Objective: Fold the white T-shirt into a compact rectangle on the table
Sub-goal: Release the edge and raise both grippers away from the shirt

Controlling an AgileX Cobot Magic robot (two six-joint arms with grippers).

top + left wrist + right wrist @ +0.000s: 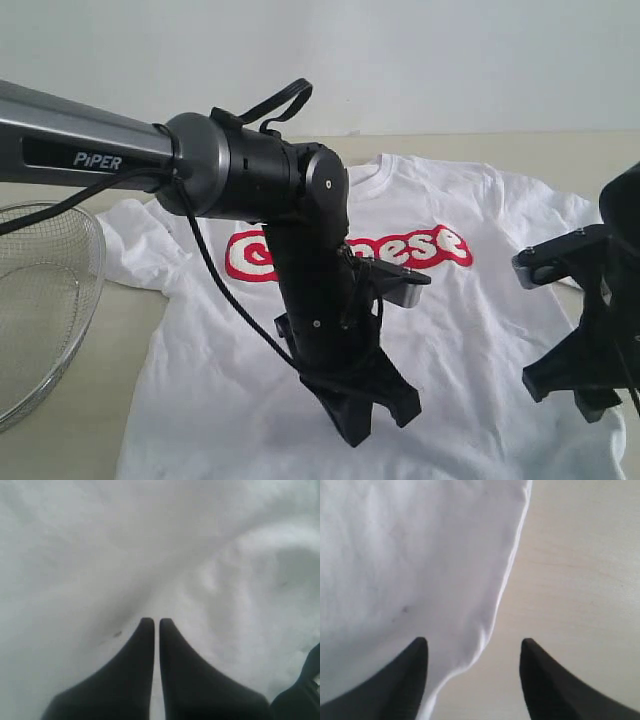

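The white T-shirt (pixel 480 320) lies spread chest-up on the table (pixel 120 330), its red lettering (pixel 430 245) partly hidden behind my left arm. My left gripper (pixel 380 420) hangs over the shirt's lower middle. In the left wrist view the left gripper (pixel 156 622) is shut, its tips almost touching, with only white T-shirt cloth (pixel 100 555) beneath and nothing visibly pinched. My right gripper (pixel 565 395) is at the shirt's right side. Seen from its wrist, the right gripper (pixel 473 642) is open and straddles the T-shirt's side edge (pixel 410 555), with bare table (pixel 580 570) under the other finger.
A round wire-mesh basket (pixel 40 300) stands at the left edge of the table, close to the shirt's left sleeve. A pale wall rises behind the table's far edge.
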